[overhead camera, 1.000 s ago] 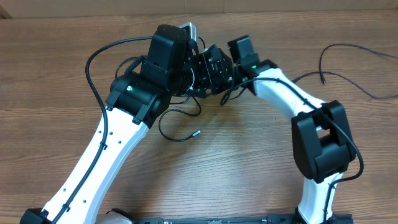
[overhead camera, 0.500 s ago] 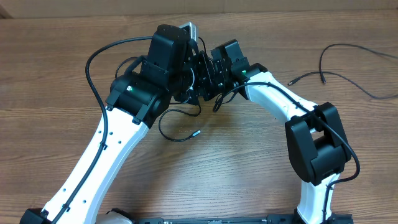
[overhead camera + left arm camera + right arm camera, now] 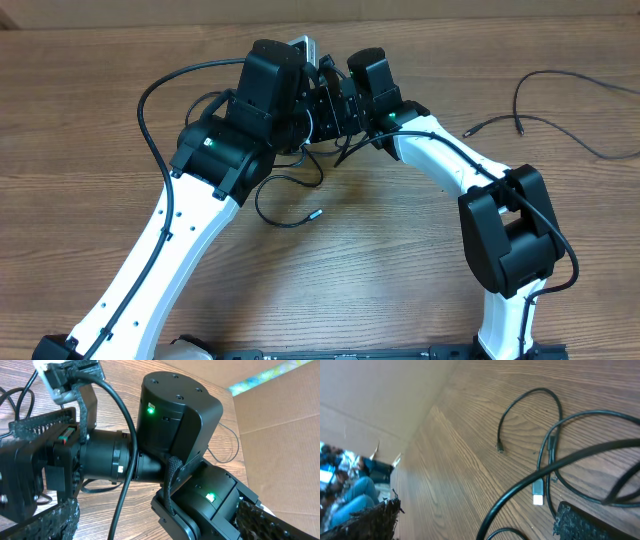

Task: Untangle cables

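While the right gripper (image 3: 480, 527) gapes wide and empty, the cables (image 3: 538, 494) lie loose on the table (image 3: 445, 460) just beyond it; the left gripper (image 3: 155, 522), likewise spread, seems to face the right arm (image 3: 175, 410).

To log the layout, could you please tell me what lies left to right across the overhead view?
The left arm's white link → silver-tipped cable plug → right arm's black wrist housing → loose cable at far right.
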